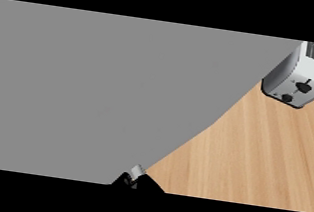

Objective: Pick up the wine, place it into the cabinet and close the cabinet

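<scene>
Filling the left and middle of the head view, a flat, plain grey surface (80, 92) is recorded; no seam, handle or marking is seen on it, and what it belongs to cannot be told. Its right edge runs in a slant from the upper right down to the lower middle of the view. To the right of that edge, a light wooden counter (271, 159) is exposed, with the grain running roughly up and down. A silver toaster (302, 73) is noted on the counter at the upper right, set at an angle, just beside the grey edge. Two dark slots are seen on its top, and a black lever with a black knob below it on the end turned toward the lower left. At the lower middle, where the grey edge meets the bottom of the view, a small part of a black hand (147, 185) is seen. A small pale grey piece (136, 170) is noted just above it, against the grey edge. Whether this is the left or the right hand cannot be told, nor whether it is open, closed or gripping anything. The wine is not visible, so its place cannot be told.
</scene>
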